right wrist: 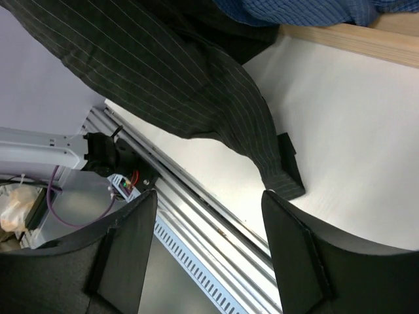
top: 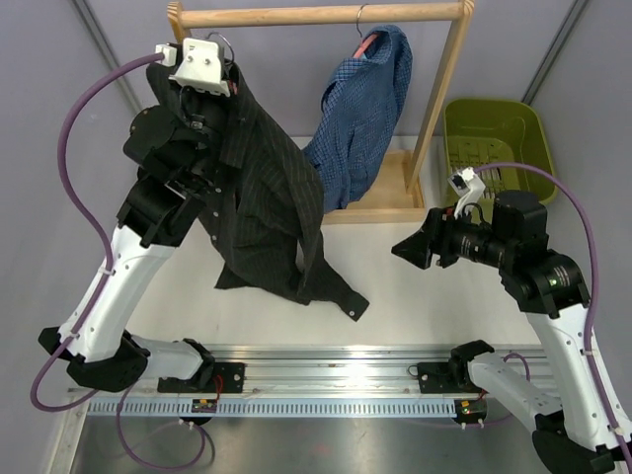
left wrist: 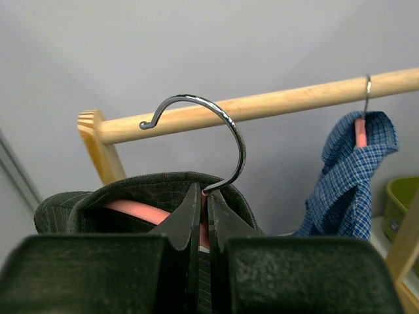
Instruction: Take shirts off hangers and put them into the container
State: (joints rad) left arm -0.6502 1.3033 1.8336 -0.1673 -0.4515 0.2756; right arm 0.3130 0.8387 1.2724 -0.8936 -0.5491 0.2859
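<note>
Pinching the salmon hanger (left wrist: 131,212) just under its wire hook (left wrist: 229,127), L gripper (left wrist: 203,196) is clamped tight. The black shirt (top: 262,212) drapes off it w/ one sleeve trailing onto the table (top: 425,306). R gripper (right wrist: 209,199) hovers w/ jaws apart & nothing btwn them, near that sleeve's cuff (right wrist: 285,173). Blue shirt (top: 360,118) hangs on the 2nd hanger (left wrist: 361,131) from the wooden rod (left wrist: 288,101), & the green container (top: 489,103) sits far R, beyond the rack post (top: 439,94).
</note>
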